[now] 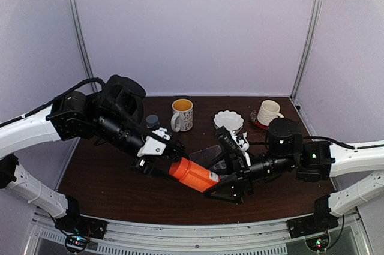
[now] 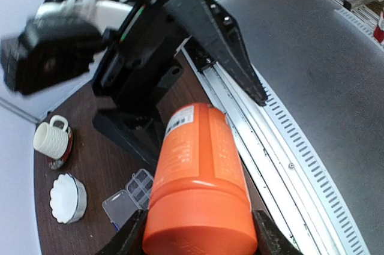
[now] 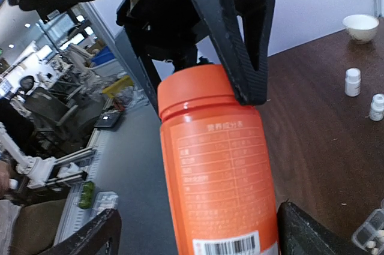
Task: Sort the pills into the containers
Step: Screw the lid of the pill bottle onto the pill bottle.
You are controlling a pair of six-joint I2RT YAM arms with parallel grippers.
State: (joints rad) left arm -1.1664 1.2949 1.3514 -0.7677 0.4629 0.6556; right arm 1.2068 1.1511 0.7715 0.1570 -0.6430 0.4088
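Centre frame, the left hand (image 2: 198, 240) grips the orange bottle (image 1: 193, 174) by its cap end while the right hand (image 3: 201, 231) stands open around its base, seemingly readying an uncapping.

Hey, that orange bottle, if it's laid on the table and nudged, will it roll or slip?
The orange bottle is squarish with flat sides, so lying on the table it would probably roll. Its glossy plastic looks slippery; held by the left claw at the cap end alone, it may twist. It seems rigid, unlikely to squash.

White arms (image 1: 24, 132), black jaws
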